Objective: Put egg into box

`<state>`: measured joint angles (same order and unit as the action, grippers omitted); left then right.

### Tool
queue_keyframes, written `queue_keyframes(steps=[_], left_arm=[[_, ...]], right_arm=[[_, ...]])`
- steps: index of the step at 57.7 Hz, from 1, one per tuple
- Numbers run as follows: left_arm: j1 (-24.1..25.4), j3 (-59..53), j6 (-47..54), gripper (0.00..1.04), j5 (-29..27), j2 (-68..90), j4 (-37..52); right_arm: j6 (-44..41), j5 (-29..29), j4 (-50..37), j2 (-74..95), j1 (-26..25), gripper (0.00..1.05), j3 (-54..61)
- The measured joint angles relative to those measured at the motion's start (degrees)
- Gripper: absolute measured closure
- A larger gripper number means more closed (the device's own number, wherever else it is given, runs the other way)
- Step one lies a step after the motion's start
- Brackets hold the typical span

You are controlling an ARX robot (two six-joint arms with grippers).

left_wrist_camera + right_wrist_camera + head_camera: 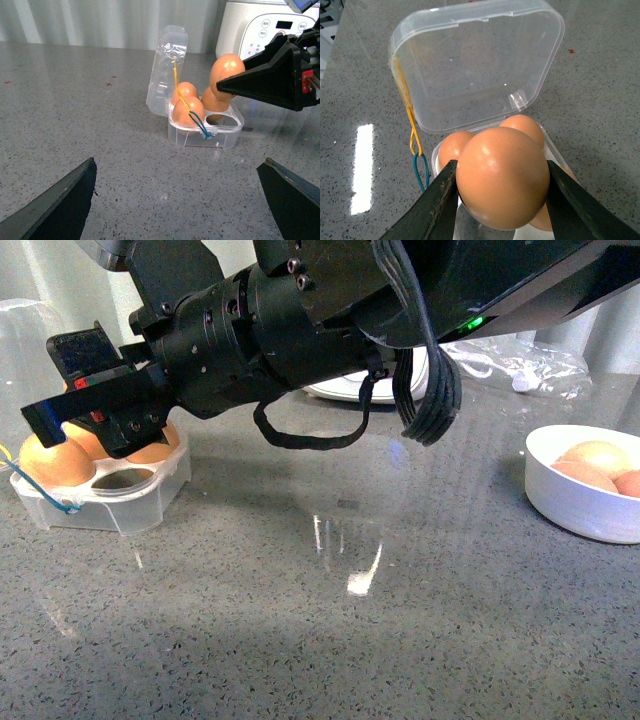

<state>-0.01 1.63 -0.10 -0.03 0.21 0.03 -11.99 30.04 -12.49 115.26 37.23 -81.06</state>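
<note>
My right gripper (pixel 501 165) is shut on the egg (pixel 502 187), a smooth orange-brown one, and holds it just above the box (pixel 475 65). The box is a clear case with its lid standing open and yellow and blue strings on it. In the left wrist view the egg (pixel 226 72) hangs between black fingers (pixel 270 75) over the box (pixel 205 137), which holds three eggs. One cell (pixel 125 478) is empty. In the front view the right arm reaches over the box (pixel 130 505). My left gripper (pixel 179 161) is open and empty, low over the counter, facing the box.
A round white bowl (pixel 570 495) with more brown eggs stands at the right. A white cooker (pixel 255 25) is behind the box. A clear plastic bag (pixel 520 365) and a white plate (pixel 345 390) lie at the back of the grey stone counter.
</note>
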Motion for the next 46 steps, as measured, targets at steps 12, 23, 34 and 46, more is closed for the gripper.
queue_keyframes(steps=[12,23,34,46], left_arm=[[0.0,0.02,0.0,0.07,0.0,0.0,0.0],[0.0,0.02,0.0,0.07,0.0,0.0,0.0],[0.0,0.02,0.0,0.07,0.0,0.0,0.0],[0.0,0.02,0.0,0.07,0.0,0.0,0.0]], right_arm=[[-0.98,0.22,0.24,0.26,0.09,0.61,0.04],[-1.51,0.92,1.01,0.26,-0.11,0.33,0.26],[-1.53,0.87,0.46,0.22,-0.35,0.05,0.68],[-1.29,0.22,-0.87,-0.44,-1.29,0.07,0.85]])
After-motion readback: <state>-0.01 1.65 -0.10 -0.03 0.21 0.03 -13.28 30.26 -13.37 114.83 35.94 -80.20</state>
